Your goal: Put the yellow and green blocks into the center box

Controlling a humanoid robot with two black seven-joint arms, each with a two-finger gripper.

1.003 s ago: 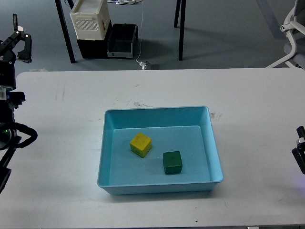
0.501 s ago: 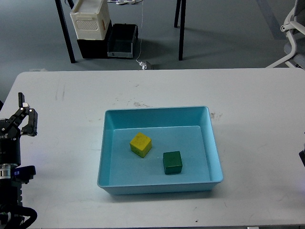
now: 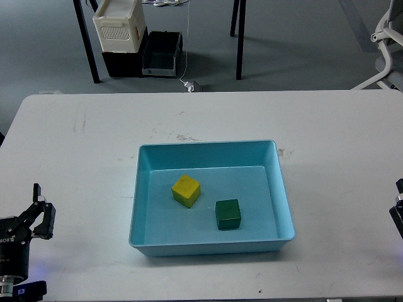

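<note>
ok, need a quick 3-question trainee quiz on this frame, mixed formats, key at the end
1. True or false: the yellow block and the green block both lie inside the blue box.
2. Multiple choice: where is the left claw? A) over the box B) low at the table's left edge, holding nothing C) gripping the yellow block
3. Fill in: the two blocks are ____ (touching / apart).

Key: 1 true; 2 B; 3 apart. The right claw barely shows at the right edge, so no question on its state.
</note>
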